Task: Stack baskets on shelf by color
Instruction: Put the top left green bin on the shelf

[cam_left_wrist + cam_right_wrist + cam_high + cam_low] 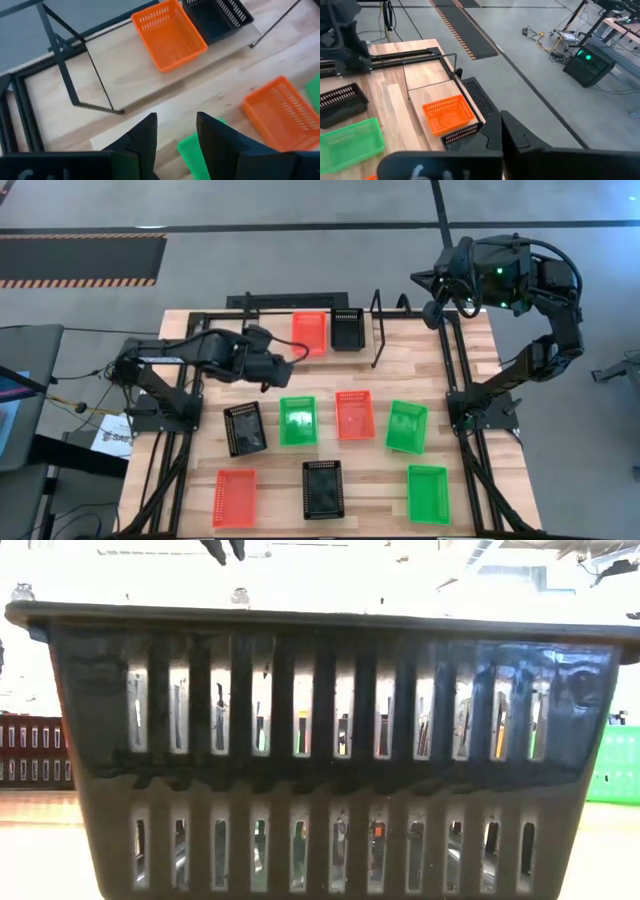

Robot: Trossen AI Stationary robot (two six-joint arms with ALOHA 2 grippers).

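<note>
While empty, left end effector beside red-orange basket

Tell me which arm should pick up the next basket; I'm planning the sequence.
Left, probably. The left gripper hangs open over the table just above the green basket, empty. The right gripper sits raised beyond the shelf corner, farther from loose baskets.

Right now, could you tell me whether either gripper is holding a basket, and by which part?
Neither holds anything. The left gripper is open and empty above the table; the right gripper is shut on nothing beyond the shelf.
</note>
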